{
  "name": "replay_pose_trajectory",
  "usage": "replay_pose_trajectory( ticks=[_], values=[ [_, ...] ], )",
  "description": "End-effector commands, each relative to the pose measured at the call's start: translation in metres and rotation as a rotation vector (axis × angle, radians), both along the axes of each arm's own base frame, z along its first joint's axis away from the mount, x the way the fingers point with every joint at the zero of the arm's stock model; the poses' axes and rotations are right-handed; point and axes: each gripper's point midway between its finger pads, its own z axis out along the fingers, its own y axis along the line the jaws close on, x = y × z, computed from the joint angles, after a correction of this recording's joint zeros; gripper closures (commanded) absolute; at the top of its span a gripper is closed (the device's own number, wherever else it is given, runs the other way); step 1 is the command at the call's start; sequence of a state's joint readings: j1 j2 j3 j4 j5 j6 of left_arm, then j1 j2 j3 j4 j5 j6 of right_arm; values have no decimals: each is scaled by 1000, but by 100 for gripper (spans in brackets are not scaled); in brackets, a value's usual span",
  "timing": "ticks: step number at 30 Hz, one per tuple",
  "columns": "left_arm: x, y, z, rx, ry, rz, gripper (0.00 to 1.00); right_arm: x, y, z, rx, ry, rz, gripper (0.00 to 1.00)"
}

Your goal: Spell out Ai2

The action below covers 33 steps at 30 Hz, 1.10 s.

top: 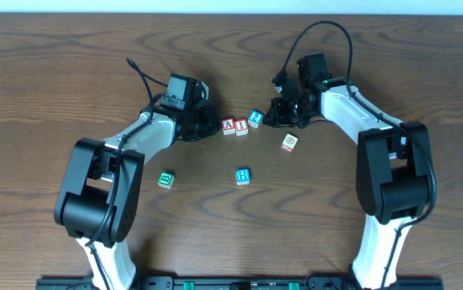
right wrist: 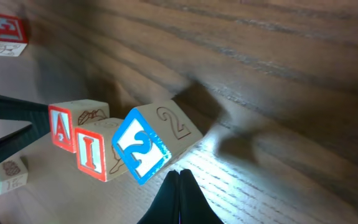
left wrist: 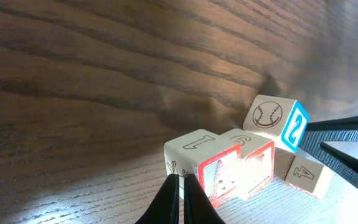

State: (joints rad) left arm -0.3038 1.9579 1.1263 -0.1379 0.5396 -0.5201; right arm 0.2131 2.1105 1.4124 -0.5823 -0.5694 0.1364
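Observation:
A red "A" block (top: 228, 126) and a red "I" block (top: 241, 126) stand side by side at the table's middle. A blue "2" block (top: 255, 118) sits just right of them, turned at an angle. My left gripper (top: 211, 123) is shut and empty, its tips (left wrist: 181, 186) touching the A block (left wrist: 231, 177). My right gripper (top: 273, 117) is shut and empty, its tips (right wrist: 179, 180) right beside the 2 block (right wrist: 140, 146). The right wrist view also shows the A block (right wrist: 61, 127) and the I block (right wrist: 90, 152).
A tan block (top: 289, 142) lies right of the row, a blue block (top: 242, 176) in front of it and a green block (top: 165, 180) at the front left. The tan block also shows in the left wrist view (left wrist: 306, 174). A red block (right wrist: 1, 34) shows in the right wrist view.

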Motion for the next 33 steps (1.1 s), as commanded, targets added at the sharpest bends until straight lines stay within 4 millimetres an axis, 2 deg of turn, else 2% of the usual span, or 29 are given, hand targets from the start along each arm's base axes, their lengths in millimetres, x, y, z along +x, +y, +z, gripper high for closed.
replay_pose_trajectory(
  ticks=[1,33],
  values=[
    [-4,2,-10,15,25,4,94,2,-3,-8,-11,11,-20,99],
    [0,4,-10,22,7,7,94,16,6,1,41,-67,2,99]
  ],
)
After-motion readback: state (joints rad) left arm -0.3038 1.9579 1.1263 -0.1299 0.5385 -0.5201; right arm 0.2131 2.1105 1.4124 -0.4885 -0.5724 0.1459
